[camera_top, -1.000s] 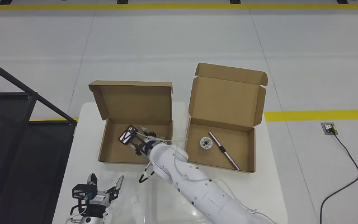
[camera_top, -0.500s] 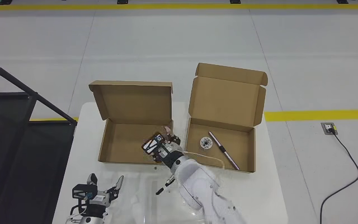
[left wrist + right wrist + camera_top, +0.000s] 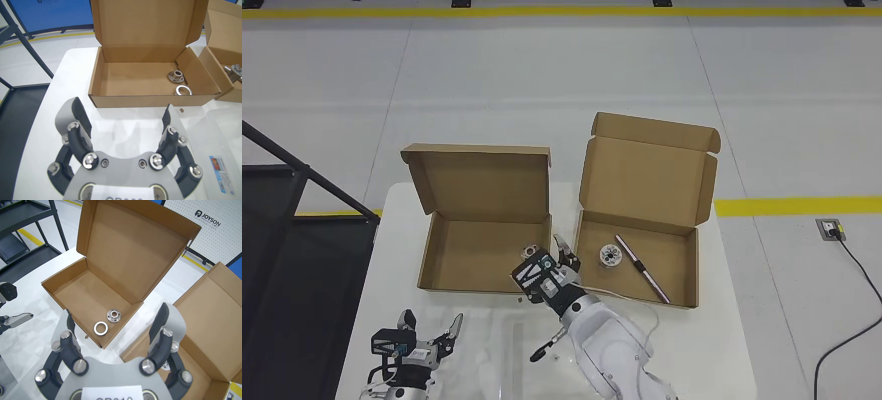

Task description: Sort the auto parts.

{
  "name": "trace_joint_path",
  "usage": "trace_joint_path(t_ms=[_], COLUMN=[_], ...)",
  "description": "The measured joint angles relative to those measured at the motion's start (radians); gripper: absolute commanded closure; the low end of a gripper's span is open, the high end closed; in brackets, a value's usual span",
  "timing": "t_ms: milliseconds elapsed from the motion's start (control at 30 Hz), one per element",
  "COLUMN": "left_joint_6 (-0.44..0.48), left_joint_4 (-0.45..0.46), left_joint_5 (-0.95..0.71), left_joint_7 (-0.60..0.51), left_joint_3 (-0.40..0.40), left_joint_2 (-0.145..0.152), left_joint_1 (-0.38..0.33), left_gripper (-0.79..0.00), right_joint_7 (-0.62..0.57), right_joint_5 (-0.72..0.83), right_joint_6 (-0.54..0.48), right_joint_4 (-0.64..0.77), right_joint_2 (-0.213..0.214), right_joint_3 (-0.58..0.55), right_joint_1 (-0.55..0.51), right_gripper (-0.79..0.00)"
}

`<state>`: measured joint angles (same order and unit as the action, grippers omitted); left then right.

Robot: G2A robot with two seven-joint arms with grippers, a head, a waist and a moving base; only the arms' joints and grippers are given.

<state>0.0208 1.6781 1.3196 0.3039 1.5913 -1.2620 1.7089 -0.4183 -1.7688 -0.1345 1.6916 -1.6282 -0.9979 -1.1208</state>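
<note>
The right box (image 3: pixel 679 262) holds a round part (image 3: pixel 610 256) and a rod (image 3: pixel 642 268).

Left box (image 3: pixel 482 255) & right box (image 3: pixel 642 180): matt brown cardboard, plain. Flange hub (image 3: pixel 113 315) & ring (image 3: pixel 101 328): bright polished metal. Table (image 3: pixel 113 121): white, smooth, glossy w/ reflections. Left gripper (image 3: pixel 122 113): brushed metal plate, black ribbed pads (image 3: pixel 83 117), shiny screws.
</note>
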Motion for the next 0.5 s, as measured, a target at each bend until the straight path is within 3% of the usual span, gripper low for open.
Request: trace_joint_path(t_ms=[267,500], left_joint_6=[-0.01,-0.009], left_joint_4=[0.015,0.004], left_joint_5=[-0.015,-0.054], left_joint_7=[0.017,0.104], left_joint_3=[-0.006,-0.028], left_joint_2=[-0.003,-0.011], left_joint_1=[0.01,0.036], left_gripper=[-0.785,-0.785], right_joint_7=[0.062,0.254], right_joint_5=[0.056,0.088], right_joint_6=[-0.044,-0.172], right_joint_4=[0.028,0.184], right_joint_2=[0.005,0.047], right_joint_3=[-0.016,-0.139], right_joint_1=[-0.02,-0.208], right_gripper=[-0.785,-0.785])
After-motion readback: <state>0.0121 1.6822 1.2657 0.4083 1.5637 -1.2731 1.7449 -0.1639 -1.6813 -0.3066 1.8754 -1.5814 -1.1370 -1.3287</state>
